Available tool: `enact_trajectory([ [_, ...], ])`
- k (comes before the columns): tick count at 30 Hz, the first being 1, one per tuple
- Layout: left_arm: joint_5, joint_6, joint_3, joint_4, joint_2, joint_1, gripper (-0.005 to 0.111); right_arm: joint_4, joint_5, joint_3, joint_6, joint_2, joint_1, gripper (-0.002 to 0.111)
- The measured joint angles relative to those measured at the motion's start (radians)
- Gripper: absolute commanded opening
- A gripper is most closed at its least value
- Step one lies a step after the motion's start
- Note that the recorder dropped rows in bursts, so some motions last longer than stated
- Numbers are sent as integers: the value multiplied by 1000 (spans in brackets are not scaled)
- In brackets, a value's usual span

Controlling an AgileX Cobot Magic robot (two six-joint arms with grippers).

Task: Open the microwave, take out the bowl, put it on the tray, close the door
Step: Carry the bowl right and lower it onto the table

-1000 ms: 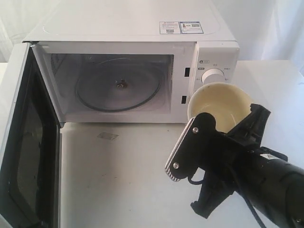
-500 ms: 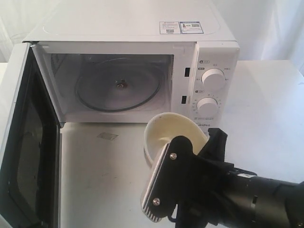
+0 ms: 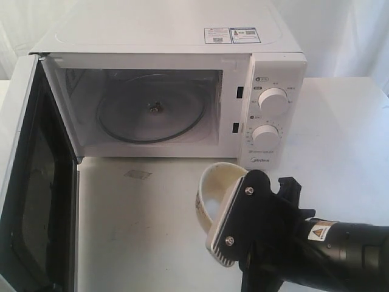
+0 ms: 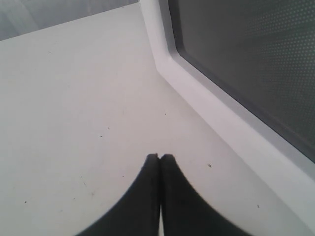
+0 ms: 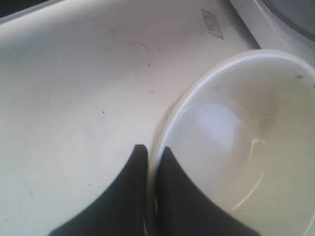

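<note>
Right gripper (image 5: 152,150), what has it got?

Its two black fingers pinch the rim of the bowl (image 3: 213,190), one inside the rim, one outside. It's a firm grip on that edge.

Where does the bowl sit?

It's tipped on its side and held above the table (image 3: 140,237). It's in front of the microwave (image 3: 182,36), just below the dial panel as the exterior camera sees it.

And the door (image 3: 24,182)?

It's swung wide open at the left. The glass turntable (image 3: 152,112) shows inside the cavity.

Left gripper (image 4: 160,158)?

Its fingers are pressed together with nothing between them. It's well above the table, beside the door's dark window.
</note>
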Motion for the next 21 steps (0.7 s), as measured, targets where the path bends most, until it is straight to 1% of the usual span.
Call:
enact_trajectory([
  [7,0,0,0,0,0,0,0,-77,-6,-2,14,4,-30,0],
  [10,0,0,0,0,0,0,0,-165,15,-6,95,11,-55,0],
  [12,0,0,0,0,0,0,0,-283,79,-23,205,15,-75,0],
  [16,0,0,0,0,0,0,0,-624,281,-87,513,15,-93,0],
  [19,0,0,0,0,0,0,0,-849,461,-129,683,15,-98,0],
  [20,0,0,0,0,0,0,0,-904,499,-140,712,15,-99,0],
  [21,0,0,0,0,0,0,0,-1026,553,-153,764,15,-99,0],
])
